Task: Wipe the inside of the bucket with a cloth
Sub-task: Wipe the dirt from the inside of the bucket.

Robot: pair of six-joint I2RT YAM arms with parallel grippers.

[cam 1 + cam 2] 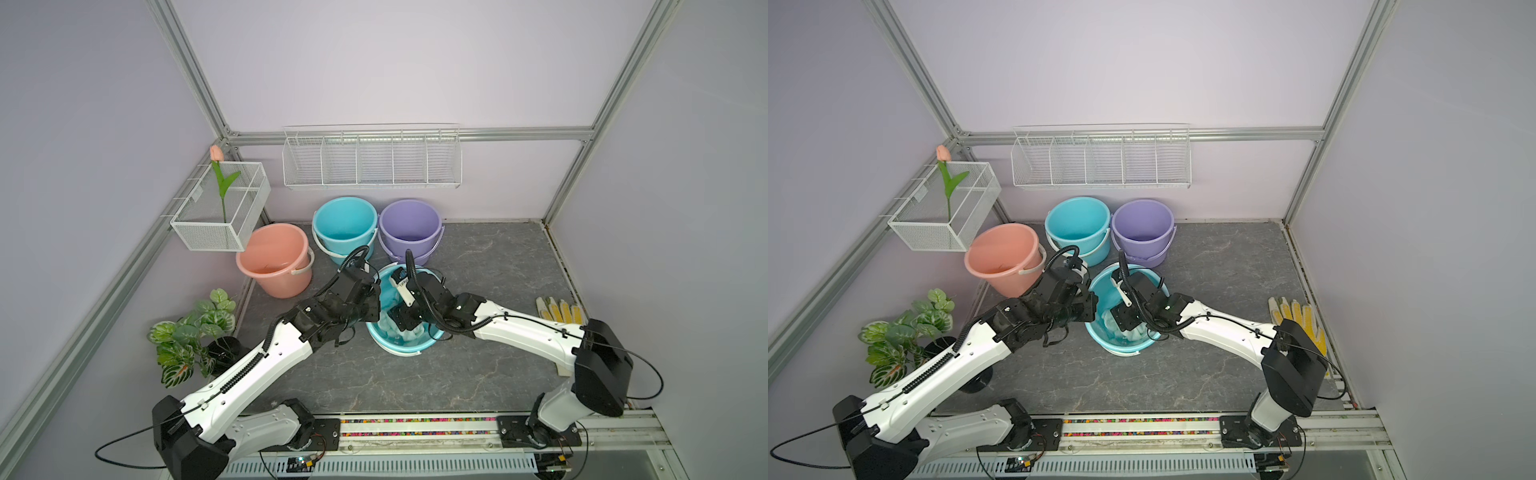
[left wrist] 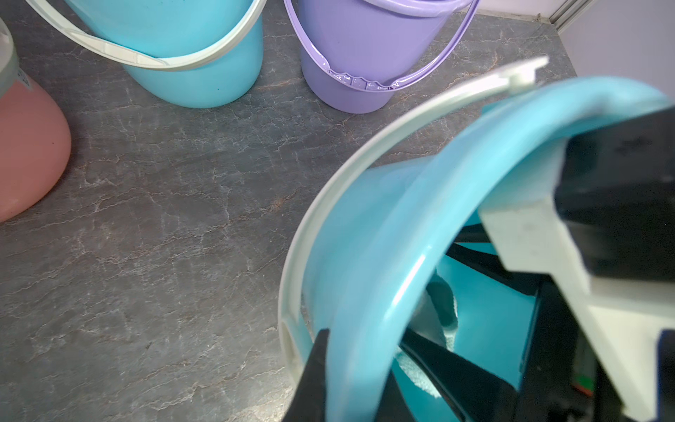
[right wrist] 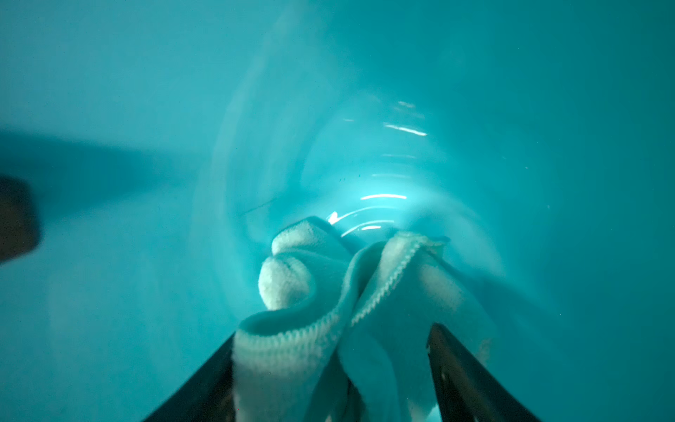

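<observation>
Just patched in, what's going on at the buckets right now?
The left gripper is clamped on the rim of the front teal bucket, steadying it on the grey tabletop. The right gripper is down inside that bucket with the mint cloth bunched in its grip, near the bottom. A pink bucket, a second teal bucket and a purple bucket stand behind; a work glove lies off to the side.

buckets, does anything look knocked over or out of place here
The front teal bucket looks tipped rather than standing upright like the pink bucket, back teal bucket and purple bucket. That seems deliberate: the left gripper pinches its rim while the right gripper holds the cloth inside. Nothing looks spilled.
</observation>
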